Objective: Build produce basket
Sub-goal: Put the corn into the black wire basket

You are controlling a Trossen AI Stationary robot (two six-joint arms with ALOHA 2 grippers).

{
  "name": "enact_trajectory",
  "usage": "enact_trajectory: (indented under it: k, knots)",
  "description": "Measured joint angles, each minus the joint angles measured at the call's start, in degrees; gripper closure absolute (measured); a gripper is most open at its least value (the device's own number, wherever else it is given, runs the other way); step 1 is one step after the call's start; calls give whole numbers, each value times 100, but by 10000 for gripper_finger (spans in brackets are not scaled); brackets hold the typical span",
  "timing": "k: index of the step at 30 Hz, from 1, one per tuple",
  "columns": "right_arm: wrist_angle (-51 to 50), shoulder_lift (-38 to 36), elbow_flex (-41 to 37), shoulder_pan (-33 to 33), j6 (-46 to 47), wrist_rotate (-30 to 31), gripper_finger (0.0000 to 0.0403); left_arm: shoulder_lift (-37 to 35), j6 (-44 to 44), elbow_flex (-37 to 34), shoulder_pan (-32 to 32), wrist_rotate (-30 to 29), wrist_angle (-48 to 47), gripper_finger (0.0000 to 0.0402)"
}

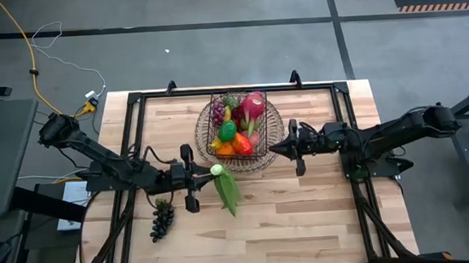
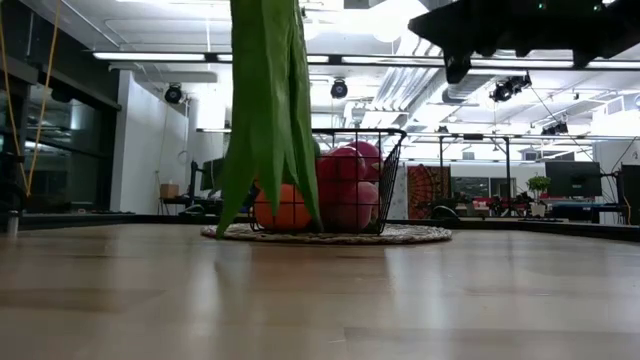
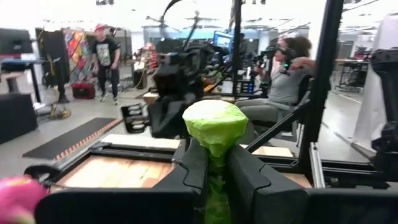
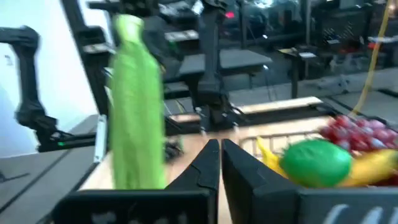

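So there's a light wooden desk (image 1: pixel 305 217) with a black frame (image 1: pixel 346 88) around its edge, and a round woven wicker tray (image 1: pixel 278 149) toward the back. A yellow cable (image 1: pixel 26 58) snakes over the grey floor. Behind, one person (image 3: pixel 106 53) stands, another (image 3: pixel 287 78) sits.

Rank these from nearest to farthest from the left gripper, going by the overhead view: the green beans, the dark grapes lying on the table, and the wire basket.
1. Green beans: clamped in the left gripper, hanging at its tip.
2. Wire basket: on the round woven tray, toward the far edge.
3. Dark grapes: loose on the table, just beside the arm toward the near edge.
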Motion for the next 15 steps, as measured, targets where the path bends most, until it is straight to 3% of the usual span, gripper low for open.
enact_trajectory:
  k: [4, 11, 13, 15]
  knots:
    - [387, 236, 0, 157, -135, 187, 359, 0, -248, 0, 124, -2, -132, 380]
    - [682, 571, 0, 169, -101, 848, 238, 0, -972, 19, 326, 4, -277, 380]
    - [682, 598, 0, 138, -105, 984, 209, -49, -1386, 306, 545, 172, -898, 380]
    - [694, 598, 0, 93, -59, 1042, 190, -151, -1885, 902, 900, 555, -2192, 380]
